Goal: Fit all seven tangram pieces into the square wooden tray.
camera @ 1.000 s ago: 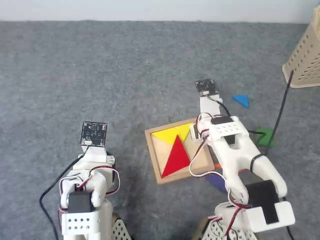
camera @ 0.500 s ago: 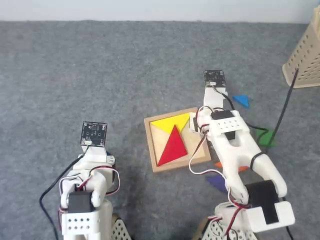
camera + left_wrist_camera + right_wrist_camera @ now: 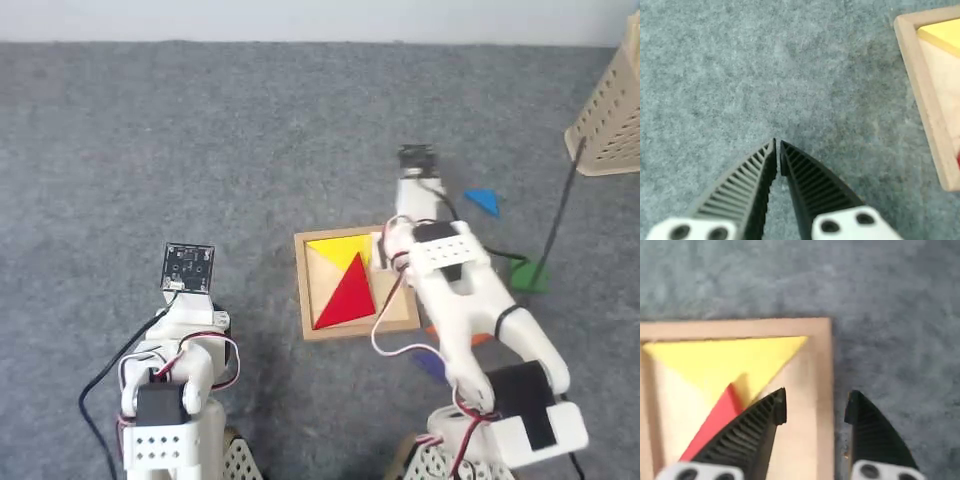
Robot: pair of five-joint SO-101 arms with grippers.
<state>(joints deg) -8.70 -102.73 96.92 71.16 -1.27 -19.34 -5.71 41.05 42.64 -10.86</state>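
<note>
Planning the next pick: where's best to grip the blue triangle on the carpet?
The blue triangle lies flat and alone on the grey carpet, so probably come straight down from above and pinch its thin side edges where it narrows toward a corner.

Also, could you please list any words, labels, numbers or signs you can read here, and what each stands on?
None: the wooden tray, the yellow piece and the red piece bear no print, and any marking on the black board at the left arm's wrist is too small to read.
</note>
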